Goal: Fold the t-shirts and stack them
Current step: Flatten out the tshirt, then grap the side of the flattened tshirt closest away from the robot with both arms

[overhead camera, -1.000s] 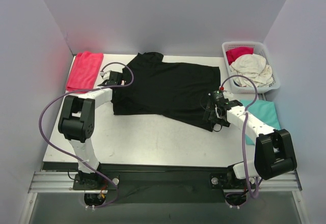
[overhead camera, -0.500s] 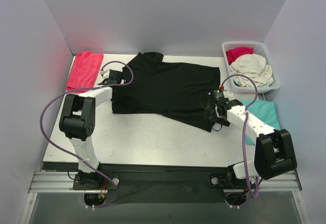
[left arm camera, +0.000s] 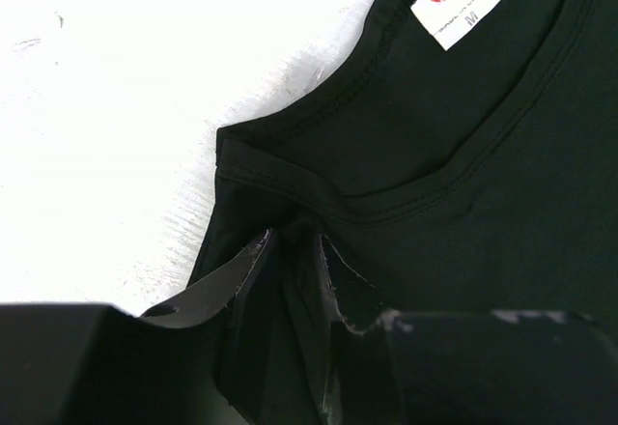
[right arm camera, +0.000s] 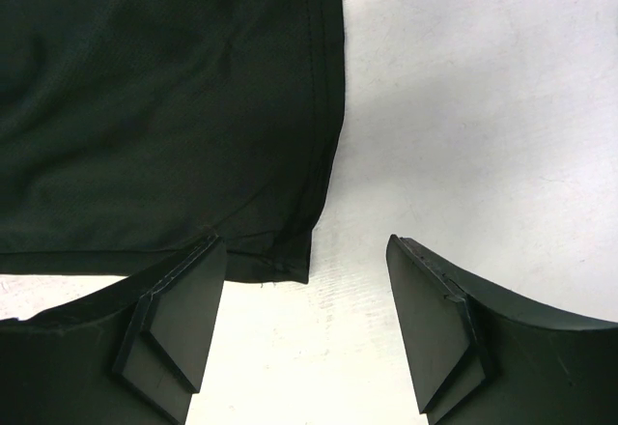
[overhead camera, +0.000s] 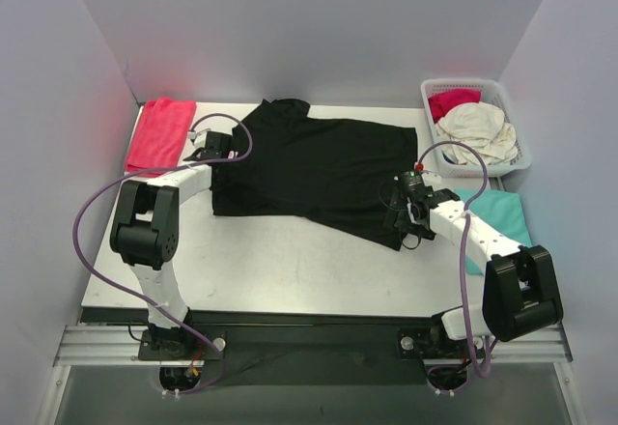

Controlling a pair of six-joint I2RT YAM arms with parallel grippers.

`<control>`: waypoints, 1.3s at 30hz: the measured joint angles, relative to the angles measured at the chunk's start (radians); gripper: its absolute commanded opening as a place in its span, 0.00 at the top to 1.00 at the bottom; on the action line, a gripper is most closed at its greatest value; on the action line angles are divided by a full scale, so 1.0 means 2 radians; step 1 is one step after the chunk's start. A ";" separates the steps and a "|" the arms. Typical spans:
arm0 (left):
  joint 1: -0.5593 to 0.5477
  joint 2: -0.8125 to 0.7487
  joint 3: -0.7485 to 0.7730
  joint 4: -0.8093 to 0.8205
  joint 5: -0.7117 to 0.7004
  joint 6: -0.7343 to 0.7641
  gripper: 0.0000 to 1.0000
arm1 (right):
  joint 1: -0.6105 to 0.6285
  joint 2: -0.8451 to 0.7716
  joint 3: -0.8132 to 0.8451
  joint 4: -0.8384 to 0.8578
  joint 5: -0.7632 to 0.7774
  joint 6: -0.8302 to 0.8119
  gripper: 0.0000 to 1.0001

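Black t-shirt (overhead camera: 319, 169) has left jaws pinching its shoulder, right jaws wide over hem.

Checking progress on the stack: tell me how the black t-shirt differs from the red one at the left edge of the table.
The black t-shirt lies spread open mid-table; the red t-shirt is folded into a narrow rectangle. The black t-shirt covers far more of the table than the red t-shirt. Both lie flat on the table, outside the basket.

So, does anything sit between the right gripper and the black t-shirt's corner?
Nothing visible. The right gripper has its jaws open over the table, with the black t-shirt corner already lying between them.
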 measured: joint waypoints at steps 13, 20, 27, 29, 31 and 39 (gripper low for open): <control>0.000 0.008 0.000 0.007 -0.011 -0.002 1.00 | 0.000 0.000 0.000 -0.001 0.000 0.000 0.32; 0.000 0.012 0.000 0.009 -0.011 -0.001 1.00 | 0.001 0.000 0.000 -0.003 0.001 0.001 0.32; 0.000 -0.021 -0.027 0.012 -0.009 -0.001 1.00 | 0.006 -0.030 -0.009 -0.010 0.009 0.013 0.31; 0.000 -0.042 -0.037 0.012 -0.008 -0.002 1.00 | 0.007 -0.040 -0.018 -0.011 0.012 0.019 0.31; -0.002 -0.066 -0.046 0.012 -0.007 -0.003 1.00 | 0.007 -0.041 -0.026 -0.014 0.013 0.027 0.31; -0.025 -0.138 -0.068 0.012 -0.011 -0.012 1.00 | 0.040 -0.025 -0.059 -0.013 0.013 0.056 0.49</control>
